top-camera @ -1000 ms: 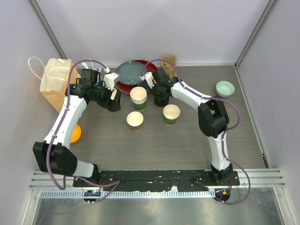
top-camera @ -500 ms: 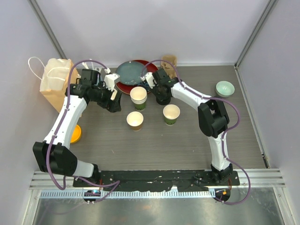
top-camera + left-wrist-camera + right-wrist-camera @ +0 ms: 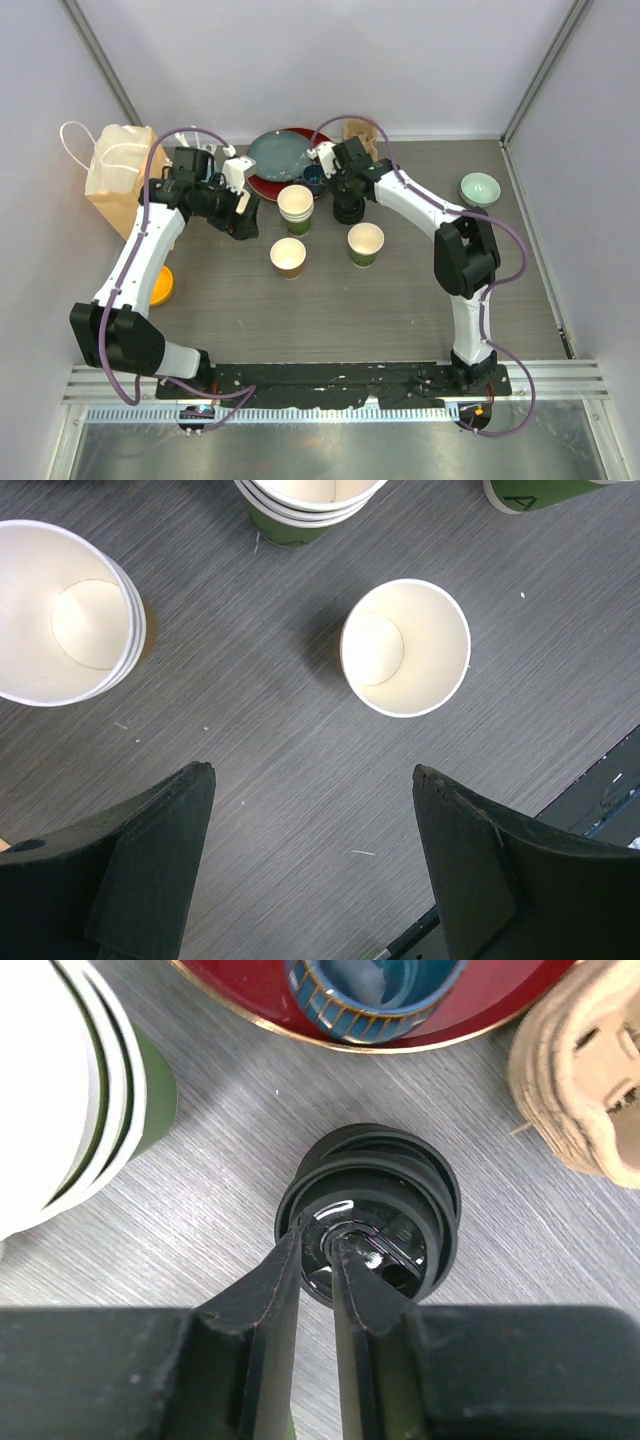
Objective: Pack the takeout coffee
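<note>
Centre frame, right claw (image 3: 318,1235) hovers just above the top black lid (image 3: 392,1228) of its stack: light, glossy, probably slippery plastic, best held at the rim. Left claw (image 3: 312,775) gapes wide near the brown-sided cup (image 3: 405,647)

Two single cups side by side at frame centre: left cup (image 3: 288,257), right cup (image 3: 365,244). Cup stack (image 3: 296,208) just behind left cup. Lid stack (image 3: 400,1200) right of cup stack, behind right cup. Plates (image 3: 270,155) behind those, small cup (image 3: 313,178) on plates. Bag (image 3: 118,185) upper left. Bowl (image 3: 480,188) far right.
</note>
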Tool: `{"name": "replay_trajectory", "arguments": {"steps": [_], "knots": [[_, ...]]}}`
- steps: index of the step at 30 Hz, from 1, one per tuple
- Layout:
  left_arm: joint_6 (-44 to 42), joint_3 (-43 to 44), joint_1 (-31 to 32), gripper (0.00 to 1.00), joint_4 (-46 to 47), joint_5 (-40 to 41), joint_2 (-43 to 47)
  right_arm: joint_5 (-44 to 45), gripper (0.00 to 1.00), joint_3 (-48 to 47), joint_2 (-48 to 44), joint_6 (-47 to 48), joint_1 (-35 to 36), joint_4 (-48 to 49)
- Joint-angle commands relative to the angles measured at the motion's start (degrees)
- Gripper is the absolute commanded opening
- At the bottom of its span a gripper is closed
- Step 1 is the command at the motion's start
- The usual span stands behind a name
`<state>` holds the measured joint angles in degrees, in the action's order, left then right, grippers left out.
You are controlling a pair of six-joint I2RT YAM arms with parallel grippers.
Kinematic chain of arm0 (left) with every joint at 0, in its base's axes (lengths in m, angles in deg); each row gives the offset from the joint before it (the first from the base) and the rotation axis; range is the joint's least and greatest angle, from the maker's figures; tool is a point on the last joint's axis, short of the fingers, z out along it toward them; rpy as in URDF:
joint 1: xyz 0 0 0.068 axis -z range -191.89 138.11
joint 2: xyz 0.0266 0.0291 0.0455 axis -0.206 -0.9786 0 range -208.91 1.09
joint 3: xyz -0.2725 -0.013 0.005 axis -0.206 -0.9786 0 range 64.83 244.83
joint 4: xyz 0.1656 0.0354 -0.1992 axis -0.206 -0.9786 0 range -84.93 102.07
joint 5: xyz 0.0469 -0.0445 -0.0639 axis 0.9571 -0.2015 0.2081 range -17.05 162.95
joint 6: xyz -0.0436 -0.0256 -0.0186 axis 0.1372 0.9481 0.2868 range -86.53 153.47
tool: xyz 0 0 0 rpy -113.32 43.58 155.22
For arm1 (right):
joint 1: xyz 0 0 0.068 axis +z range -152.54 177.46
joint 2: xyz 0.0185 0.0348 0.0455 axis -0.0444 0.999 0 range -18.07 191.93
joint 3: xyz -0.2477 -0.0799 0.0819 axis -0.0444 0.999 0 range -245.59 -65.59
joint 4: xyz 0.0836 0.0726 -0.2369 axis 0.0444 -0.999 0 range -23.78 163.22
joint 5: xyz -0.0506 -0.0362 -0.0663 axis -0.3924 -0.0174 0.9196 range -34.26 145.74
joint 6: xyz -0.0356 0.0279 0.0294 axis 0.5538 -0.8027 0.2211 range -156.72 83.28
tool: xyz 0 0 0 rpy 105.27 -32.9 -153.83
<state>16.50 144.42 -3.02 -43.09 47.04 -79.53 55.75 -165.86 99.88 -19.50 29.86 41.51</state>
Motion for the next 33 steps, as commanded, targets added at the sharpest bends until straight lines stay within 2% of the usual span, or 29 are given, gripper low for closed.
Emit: {"name": "replay_trajectory", "arguments": {"steps": [1,7,10,15,16,17,19,33], "knots": [[-1.0,2.0,-0.3,0.84,-0.7,-1.6,0.6,-4.2,0.23,-1.3,-5.4,-4.9,-3.4,2.7],[-1.2,2.1,-0.3,0.84,-0.9,-1.8,0.6,-0.3,0.37,-1.9,-3.7,-8.6,-5.5,1.8],[-1.3,2.1,-0.4,0.84,-1.1,-1.8,0.6,3.3,0.41,-0.8,-3.3,-9.3,-5.5,0.7],[-1.5,2.1,-0.3,0.84,-1.1,-1.9,0.6,2.5,0.41,1.5,-2.8,-9.7,-5.6,0.7],[-1.5,2.1,-0.3,0.84,-1.2,-1.9,0.6,2.2,0.39,1.4,-2.6,-9.7,-5.6,0.7],[-1.5,2.1,-0.3,0.84,-1.2,-1.9,0.6,2.2,0.33,1.0,-2.3,-9.7,-5.5,0.6],[-1.6,2.1,-0.3,0.84,-1.2,-1.8,0.6,2.4,0.32,1.0,-1.9,-10.1,-5.5,0.4],[-1.8,2.3,-0.3,0.84,-1.6,-1.8,0.4,3.8,0.34,3.8,-1.2,-9.8,-5.6,0.2]]}}
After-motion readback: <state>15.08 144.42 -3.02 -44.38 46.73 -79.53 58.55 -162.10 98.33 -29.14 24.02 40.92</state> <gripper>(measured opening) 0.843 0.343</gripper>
